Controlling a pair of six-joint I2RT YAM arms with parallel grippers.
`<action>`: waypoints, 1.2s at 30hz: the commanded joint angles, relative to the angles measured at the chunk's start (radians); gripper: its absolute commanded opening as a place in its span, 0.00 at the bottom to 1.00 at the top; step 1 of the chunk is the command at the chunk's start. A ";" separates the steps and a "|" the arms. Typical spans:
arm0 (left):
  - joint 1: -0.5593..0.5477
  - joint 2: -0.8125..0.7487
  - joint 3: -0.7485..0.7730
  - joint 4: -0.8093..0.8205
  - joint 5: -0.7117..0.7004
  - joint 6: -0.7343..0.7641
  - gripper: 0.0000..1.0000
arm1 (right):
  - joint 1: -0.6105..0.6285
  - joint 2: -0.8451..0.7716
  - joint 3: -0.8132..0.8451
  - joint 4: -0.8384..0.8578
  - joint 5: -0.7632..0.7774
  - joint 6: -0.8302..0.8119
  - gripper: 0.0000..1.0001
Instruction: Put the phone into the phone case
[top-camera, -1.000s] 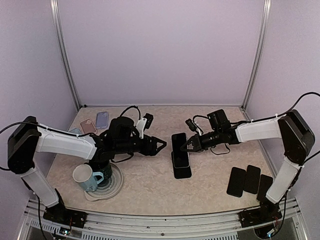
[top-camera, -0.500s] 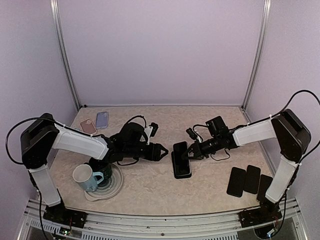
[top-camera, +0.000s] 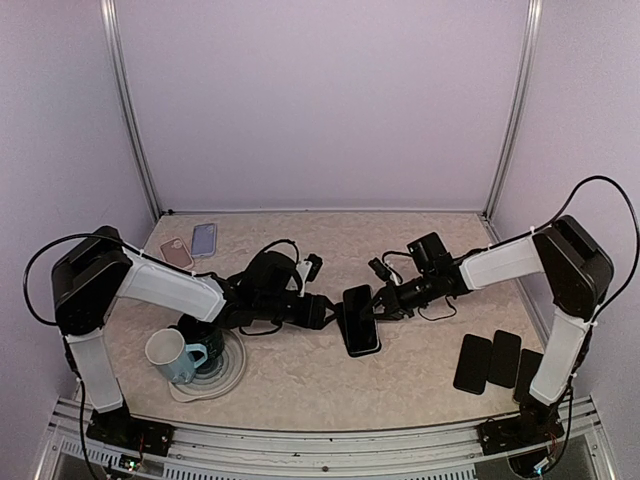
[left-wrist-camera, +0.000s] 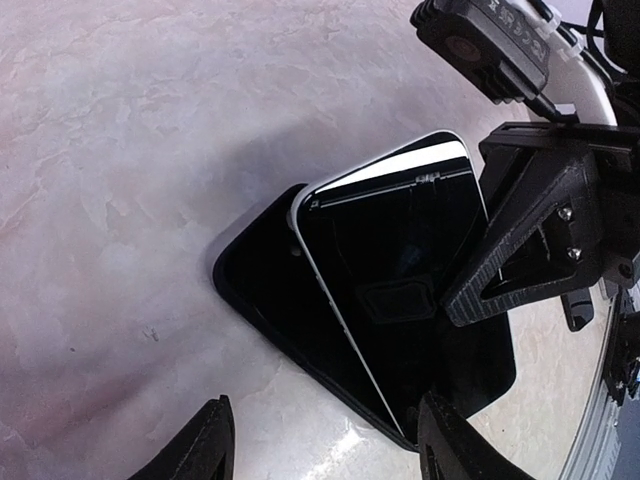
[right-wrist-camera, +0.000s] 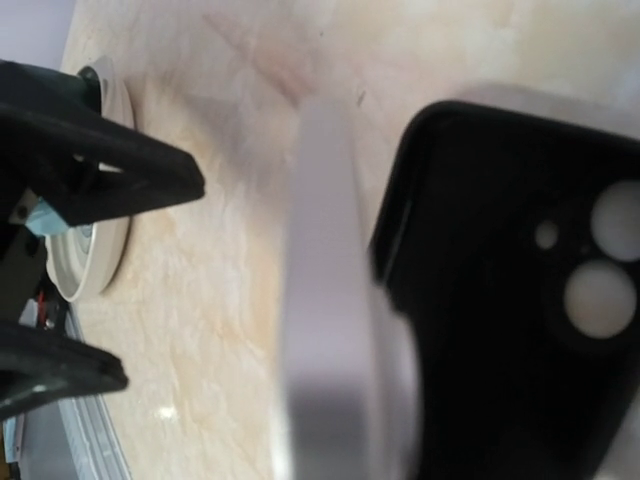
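Observation:
A black phone case (top-camera: 364, 340) lies open side up at the table's middle. The black phone (top-camera: 357, 303) with a silver edge rests tilted in it, its right side raised. My right gripper (top-camera: 376, 306) is shut on the phone's right side. In the left wrist view the phone (left-wrist-camera: 400, 250) leans over the case (left-wrist-camera: 262, 292), with a right finger (left-wrist-camera: 530, 240) on it. My left gripper (top-camera: 326, 313) is open and empty, just left of the case, its fingertips (left-wrist-camera: 208, 445) by the case's far left corner. The right wrist view shows the phone's blurred edge (right-wrist-camera: 322, 300) and the case's camera holes (right-wrist-camera: 598, 295).
A pale mug (top-camera: 168, 355) and a dark object stand on a white plate (top-camera: 232, 378) at the front left. Two coloured cases (top-camera: 177, 253) (top-camera: 203, 239) lie at the back left. Three black slabs (top-camera: 472, 362) (top-camera: 503, 358) (top-camera: 528, 370) lie at the front right.
My right gripper has brought the phone down and forward onto the case. My left gripper has moved right and down, up to the case's left edge.

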 joint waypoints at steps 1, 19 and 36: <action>-0.005 0.031 0.020 0.002 0.019 -0.008 0.62 | 0.005 0.034 0.041 -0.065 0.014 -0.053 0.00; 0.025 0.179 0.130 -0.096 0.044 -0.021 0.32 | 0.023 0.111 0.212 -0.330 0.264 -0.219 0.30; 0.037 0.249 0.164 -0.078 0.059 -0.036 0.18 | 0.128 0.108 0.282 -0.468 0.495 -0.227 0.27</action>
